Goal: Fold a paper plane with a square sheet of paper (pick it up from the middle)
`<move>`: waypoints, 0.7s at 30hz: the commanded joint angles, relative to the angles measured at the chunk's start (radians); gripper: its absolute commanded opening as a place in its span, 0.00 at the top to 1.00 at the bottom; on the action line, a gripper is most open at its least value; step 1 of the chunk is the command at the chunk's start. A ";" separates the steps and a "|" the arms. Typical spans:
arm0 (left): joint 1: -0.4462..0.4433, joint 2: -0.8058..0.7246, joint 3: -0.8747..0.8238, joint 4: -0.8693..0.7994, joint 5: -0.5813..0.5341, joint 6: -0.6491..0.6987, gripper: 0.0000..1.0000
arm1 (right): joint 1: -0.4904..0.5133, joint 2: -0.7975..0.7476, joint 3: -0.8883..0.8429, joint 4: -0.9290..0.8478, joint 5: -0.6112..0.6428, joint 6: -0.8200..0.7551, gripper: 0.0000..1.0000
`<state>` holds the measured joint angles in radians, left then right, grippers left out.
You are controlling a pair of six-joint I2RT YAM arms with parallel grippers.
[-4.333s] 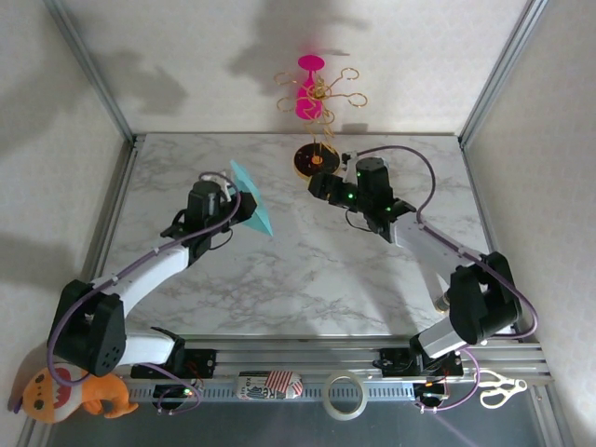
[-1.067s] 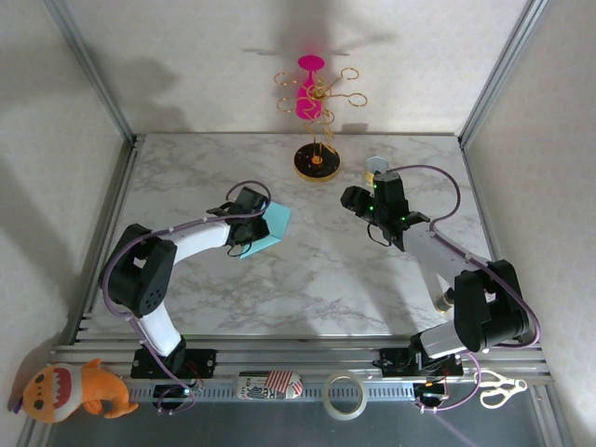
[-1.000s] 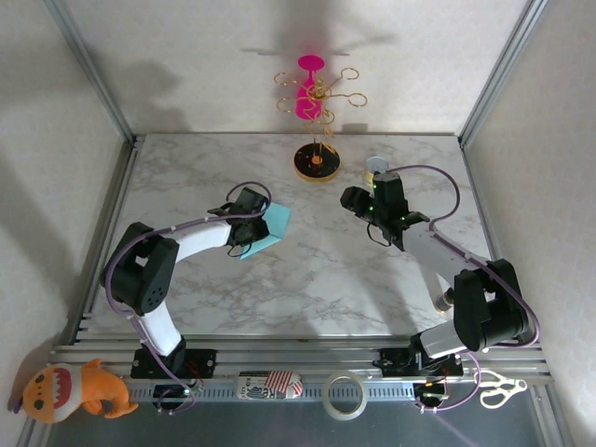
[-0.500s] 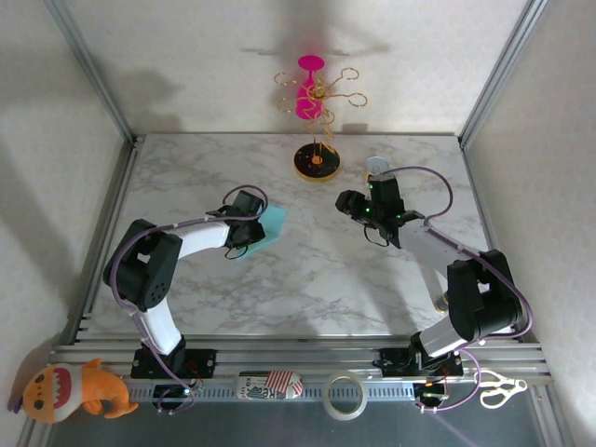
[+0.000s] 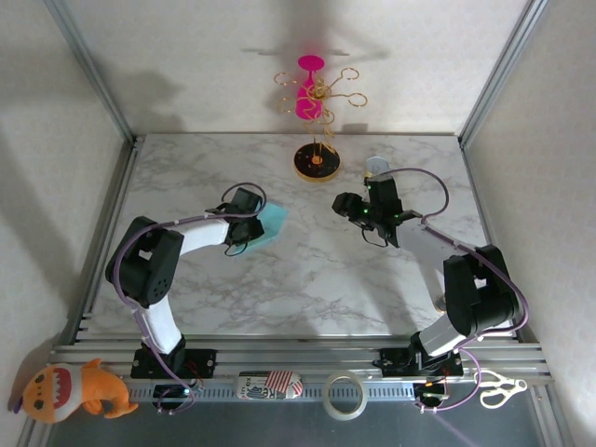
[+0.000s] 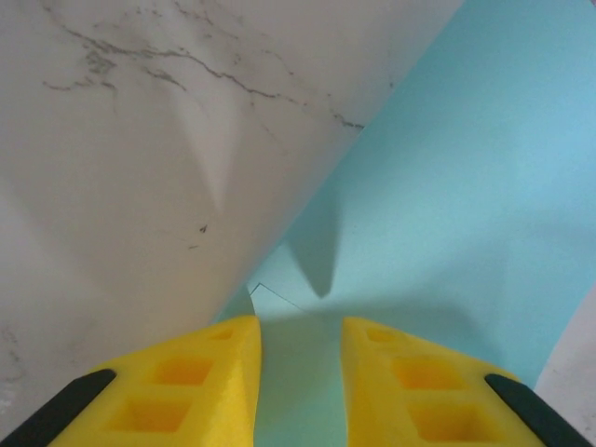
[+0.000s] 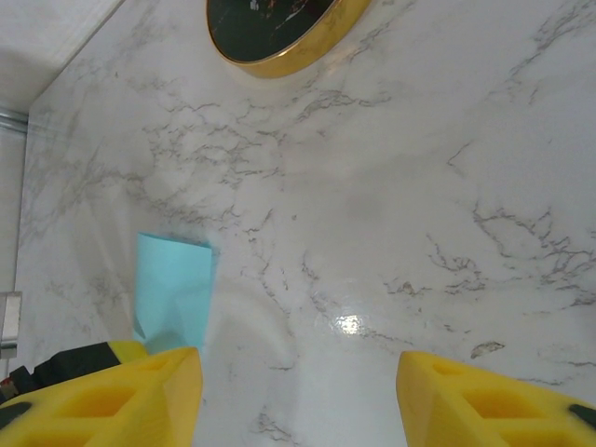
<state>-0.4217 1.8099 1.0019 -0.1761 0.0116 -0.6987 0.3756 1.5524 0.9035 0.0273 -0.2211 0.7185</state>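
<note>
The thin teal-blue square sheet of paper [image 6: 447,186] lies flat on the marble bench [image 6: 121,140] just ahead of the left tool [image 6: 300,328], jaws narrowly apart at its near edge; whether they pinch it I cannot tell; the right tool [image 7: 298,372] hovers open, empty. Pulling by that edge could crumple or skew the sheet.

Marble counter [image 5: 307,270], white with grey veins. Back centre: a stand with a round black base and yellow rim [image 5: 317,162], gold wire hooks above, and a pink glass [image 5: 309,88] hung among them. Near rail [image 5: 307,358], left to right: orange plush toy [image 5: 70,391], red-and-white striped item [image 5: 271,384], tape roll [image 5: 344,395], white-handled scissors [image 5: 500,387].
</note>
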 commanded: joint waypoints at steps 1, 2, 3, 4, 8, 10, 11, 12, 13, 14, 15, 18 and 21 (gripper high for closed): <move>0.009 0.032 0.017 -0.025 0.045 0.022 0.71 | -0.006 0.020 0.029 0.025 -0.046 0.012 0.41; 0.008 0.033 0.017 -0.025 0.060 0.022 0.72 | -0.004 0.026 0.028 0.029 -0.059 0.015 0.42; 0.008 0.034 0.015 -0.021 0.078 0.017 0.72 | -0.003 0.030 0.026 0.031 -0.075 0.022 0.42; 0.003 0.034 0.009 -0.017 0.094 0.012 0.73 | -0.002 0.035 0.024 0.037 -0.089 0.030 0.42; -0.028 0.032 -0.018 0.005 0.145 -0.027 0.75 | 0.025 0.058 0.005 0.055 -0.136 0.109 0.45; -0.045 0.029 -0.030 0.013 0.146 -0.052 0.75 | 0.050 0.079 0.001 0.060 -0.150 0.170 0.47; -0.050 0.024 -0.036 0.019 0.145 -0.067 0.75 | 0.067 0.094 0.002 0.068 -0.157 0.201 0.48; -0.053 0.020 -0.041 0.024 0.145 -0.080 0.75 | 0.080 0.108 0.007 0.072 -0.161 0.227 0.49; -0.057 0.016 -0.048 0.032 0.146 -0.093 0.75 | 0.104 0.127 0.014 0.075 -0.162 0.257 0.50; -0.059 0.012 -0.053 0.038 0.147 -0.104 0.75 | 0.125 0.147 0.022 0.079 -0.159 0.281 0.51; -0.060 0.010 -0.058 0.044 0.147 -0.112 0.75 | 0.144 0.166 0.031 0.079 -0.150 0.302 0.51; -0.063 0.005 -0.069 0.059 0.148 -0.130 0.77 | 0.196 0.234 0.076 0.067 -0.134 0.357 0.53; -0.065 0.000 -0.074 0.063 0.145 -0.137 0.77 | 0.237 0.296 0.126 0.045 -0.121 0.400 0.54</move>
<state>-0.4706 1.8061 0.9592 -0.0734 0.1234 -0.8024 0.5854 1.8153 0.9714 0.0845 -0.3443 1.0386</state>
